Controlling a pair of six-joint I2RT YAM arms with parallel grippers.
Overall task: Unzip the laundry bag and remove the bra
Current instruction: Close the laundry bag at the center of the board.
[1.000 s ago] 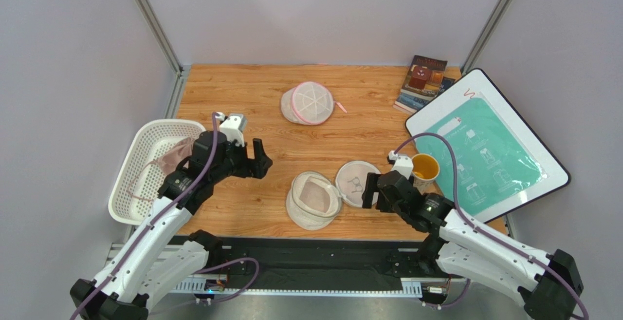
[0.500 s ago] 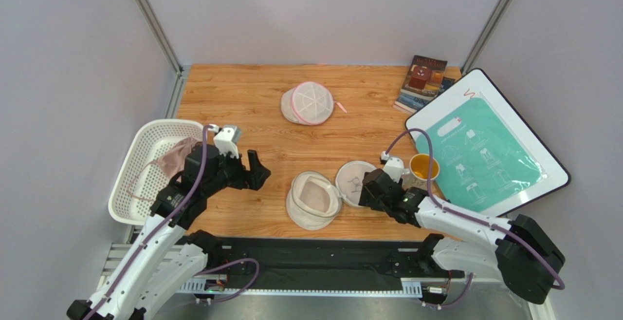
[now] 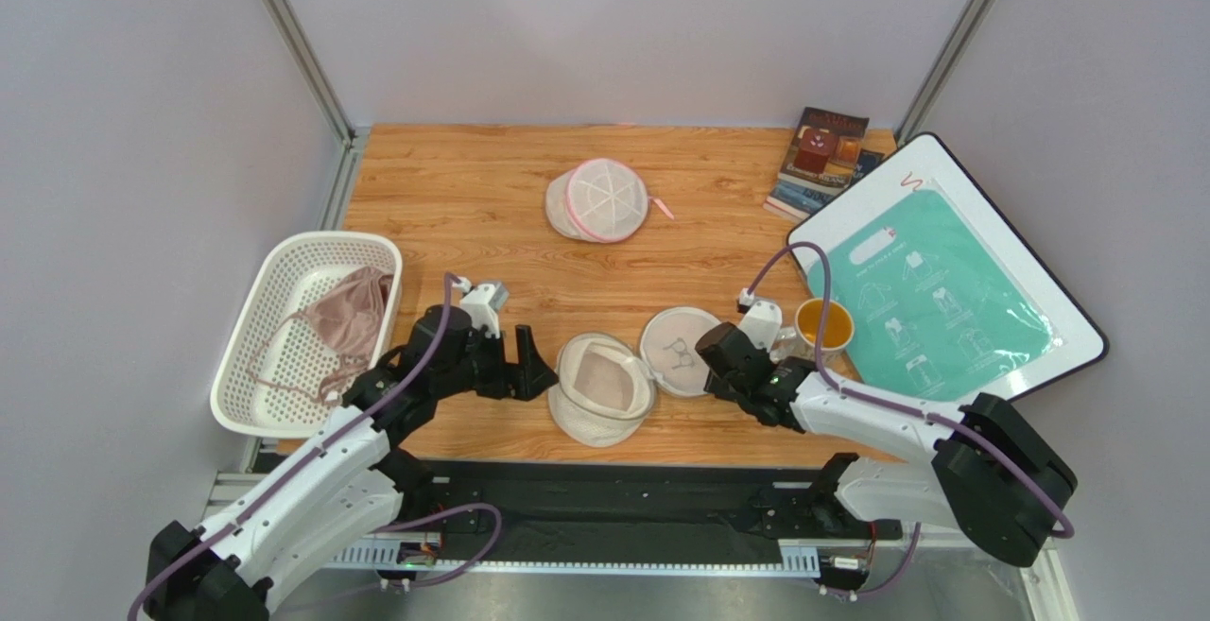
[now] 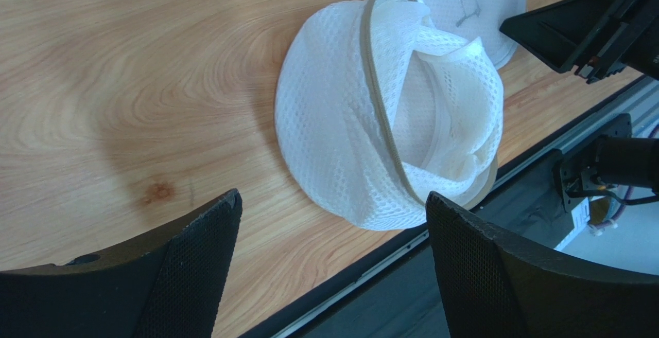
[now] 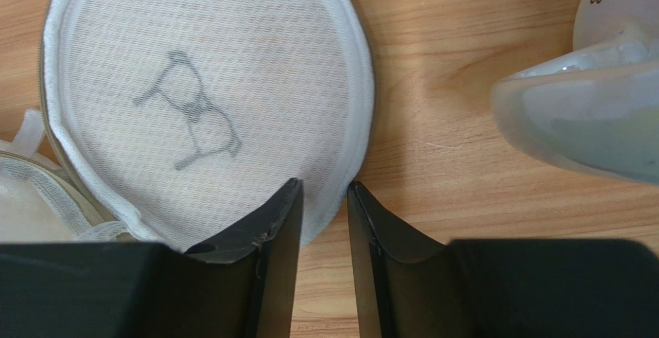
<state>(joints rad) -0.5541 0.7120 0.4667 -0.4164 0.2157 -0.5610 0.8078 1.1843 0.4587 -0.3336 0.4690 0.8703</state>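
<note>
The laundry bag lies unzipped near the table's front edge. Its deep mesh half (image 3: 602, 389) (image 4: 363, 114) gapes open, and the flat half with the bra pictogram (image 3: 683, 350) (image 5: 201, 99) is folded out to its right. The pink-mauve bra (image 3: 345, 312) lies in the white basket (image 3: 306, 241) at the left. My left gripper (image 3: 531, 370) (image 4: 332, 199) stands wide open just left of the deep half, nothing between its fingers. My right gripper (image 3: 715, 355) (image 5: 325, 191) sits at the pictogram half's right rim, its jaws a narrow gap apart with the flat, unbunched rim between the tips.
A yellow cup (image 3: 825, 323) (image 5: 588, 114) stands just right of my right gripper. A pink-trimmed round mesh pouch (image 3: 604, 200) lies further back. Books (image 3: 821, 160) and a white board with a teal sheet (image 3: 945, 274) are at the right. The table's front edge runs just under the bag.
My left arm has come away from the basket, right and forward, to the bag. My right gripper has moved onto the pictogram half's rim and its jaws have narrowed a lot.
</note>
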